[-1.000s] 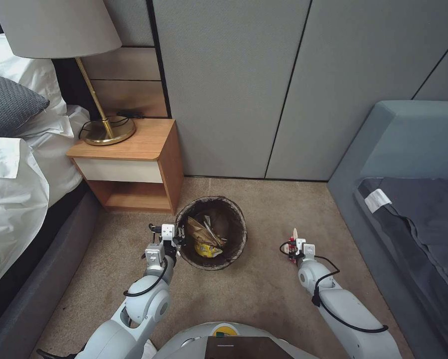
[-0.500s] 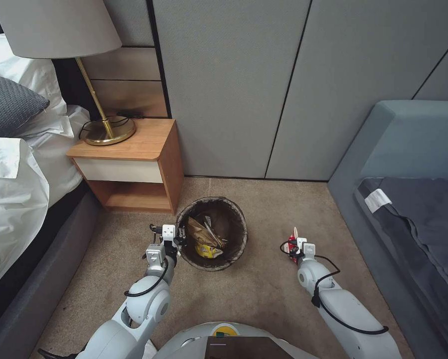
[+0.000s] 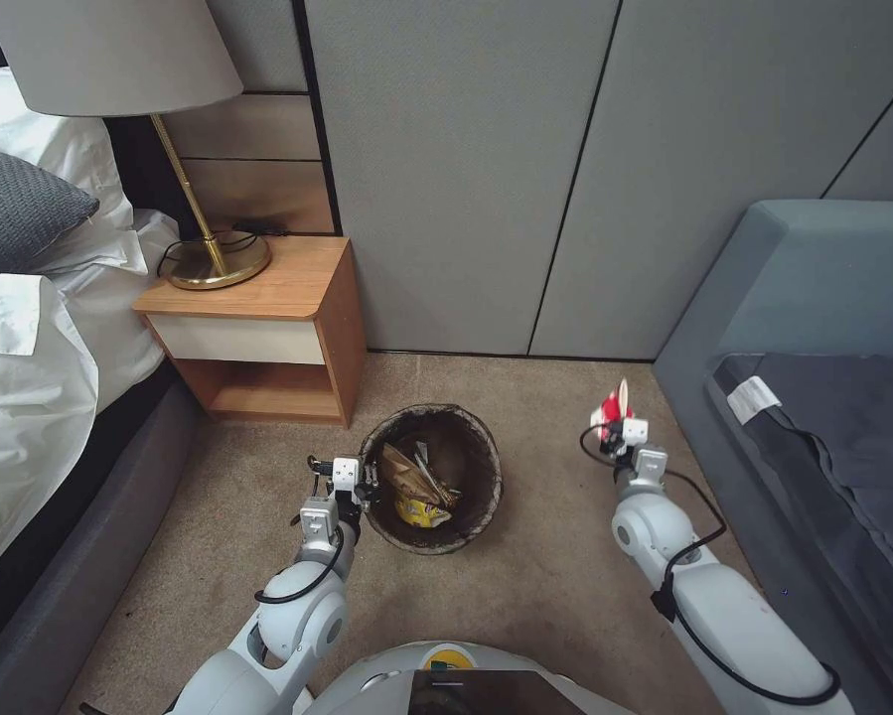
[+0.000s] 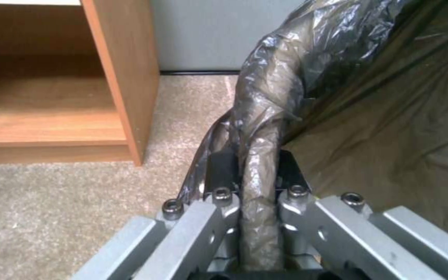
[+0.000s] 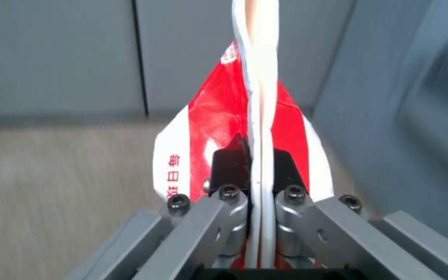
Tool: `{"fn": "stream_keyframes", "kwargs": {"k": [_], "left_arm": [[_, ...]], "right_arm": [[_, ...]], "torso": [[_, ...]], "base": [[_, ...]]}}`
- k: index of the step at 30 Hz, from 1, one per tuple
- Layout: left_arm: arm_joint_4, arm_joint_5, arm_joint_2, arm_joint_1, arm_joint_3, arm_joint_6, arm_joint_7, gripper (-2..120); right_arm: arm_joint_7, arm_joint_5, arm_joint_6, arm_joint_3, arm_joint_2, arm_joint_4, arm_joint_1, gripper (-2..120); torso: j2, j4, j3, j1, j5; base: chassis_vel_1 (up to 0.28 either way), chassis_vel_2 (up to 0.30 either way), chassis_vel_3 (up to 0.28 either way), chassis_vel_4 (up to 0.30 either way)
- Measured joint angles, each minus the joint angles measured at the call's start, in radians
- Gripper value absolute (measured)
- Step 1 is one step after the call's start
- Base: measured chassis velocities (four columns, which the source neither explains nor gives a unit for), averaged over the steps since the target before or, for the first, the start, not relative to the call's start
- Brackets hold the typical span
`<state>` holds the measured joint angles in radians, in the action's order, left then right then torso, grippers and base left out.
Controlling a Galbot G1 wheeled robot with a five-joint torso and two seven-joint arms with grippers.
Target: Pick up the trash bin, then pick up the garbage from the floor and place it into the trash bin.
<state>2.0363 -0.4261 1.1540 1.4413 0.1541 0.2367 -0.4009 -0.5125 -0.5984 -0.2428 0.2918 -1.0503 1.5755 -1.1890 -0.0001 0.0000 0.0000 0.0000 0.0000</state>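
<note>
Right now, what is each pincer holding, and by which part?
Left pincer: the small round bag-lined trash bin, by its rim. Right pincer: a red-and-white carton, by its flat white seam.

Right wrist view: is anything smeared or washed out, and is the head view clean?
Right wrist view: the floor streaks with motion blur, and the carton's white seam glares out. Head view: sharp, evenly lit, with wide-angle bending at the edges.

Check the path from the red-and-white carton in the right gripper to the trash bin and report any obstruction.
Nothing visible stands between them. The right gripper holds the carton raised to the right of the trash bin, with bare floor between. The left gripper clamps the bin's near-left rim, away from that path.
</note>
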Motion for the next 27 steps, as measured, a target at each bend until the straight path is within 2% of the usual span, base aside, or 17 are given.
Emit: {"fn": "stream_keyframes", "kwargs": {"k": [3,4,6,7,9,10,11,14,15,17,22,27], "left_arm": [[0.000,0.005,0.000,0.002,-0.006,0.000,0.000,2],[0.000,0.011,0.001,0.004,-0.014,0.000,0.000,2],[0.000,0.012,0.001,0.005,-0.016,0.000,0.000,2],[-0.001,0.018,0.003,0.007,-0.024,-0.001,0.000,2],[-0.001,0.021,0.003,0.008,-0.028,-0.001,0.000,2],[-0.001,0.024,0.003,0.009,-0.032,-0.001,0.000,2],[-0.001,0.024,0.003,0.009,-0.032,-0.001,0.000,2],[0.000,0.024,0.000,0.007,-0.032,0.001,-0.001,2],[0.000,0.024,0.000,0.007,-0.032,0.001,-0.001,2],[0.001,0.024,-0.003,0.005,-0.033,0.003,-0.002,2],[0.002,0.022,-0.007,0.000,-0.032,0.005,-0.003,2],[0.002,0.020,-0.009,-0.007,-0.031,0.006,-0.003,2]], "right_arm": [[-0.014,0.020,0.023,0.019,0.008,0.068,-0.013,0],[-0.023,0.046,0.047,0.037,0.013,0.129,-0.024,0],[-0.025,0.054,0.053,0.041,0.014,0.144,-0.026,0],[-0.026,0.088,0.084,0.058,0.021,0.208,-0.039,0],[-0.022,0.108,0.104,0.065,0.027,0.245,-0.046,0],[0.002,0.142,0.147,0.075,0.039,0.315,-0.059,0],[0.002,0.142,0.147,0.075,0.039,0.315,-0.059,0],[0.103,0.186,0.248,0.058,0.067,0.488,-0.081,0],[0.103,0.186,0.248,0.058,0.067,0.488,-0.081,0],[0.201,0.203,0.314,0.026,0.088,0.578,-0.099,0],[0.348,0.219,0.389,-0.017,0.128,0.651,-0.144,0],[0.434,0.217,0.420,-0.044,0.160,0.668,-0.180,0]], "torso": [[0.000,0.0001,0.000,0.000,-0.0001],[0.000,0.0000,0.000,0.000,-0.0001],[0.000,0.0000,0.000,0.000,-0.0001],[0.000,0.0000,0.000,0.000,-0.0002],[0.000,0.0000,0.000,0.000,0.0000],[0.000,0.0001,0.000,0.000,-0.0002],[0.000,0.0001,0.000,0.000,-0.0002],[0.000,0.0001,0.000,0.000,-0.0002],[0.000,0.0001,0.000,0.000,-0.0002],[0.000,0.0001,0.000,0.000,-0.0001],[0.000,0.0000,0.000,0.000,-0.0001],[0.000,-0.0001,0.000,0.000,-0.0001]], "base": [[0.000,0.000,0.000,0.000],[0.000,0.000,0.000,0.000],[0.000,0.000,0.000,0.000],[0.000,0.000,0.000,0.000],[0.000,0.000,0.000,0.000],[0.000,0.000,0.000,0.000],[0.000,0.000,0.000,0.000],[0.000,0.000,0.000,0.000],[0.000,0.000,0.000,0.000],[0.000,0.000,0.000,0.000],[0.000,0.000,0.000,0.000],[0.000,0.000,0.000,0.000]]}}
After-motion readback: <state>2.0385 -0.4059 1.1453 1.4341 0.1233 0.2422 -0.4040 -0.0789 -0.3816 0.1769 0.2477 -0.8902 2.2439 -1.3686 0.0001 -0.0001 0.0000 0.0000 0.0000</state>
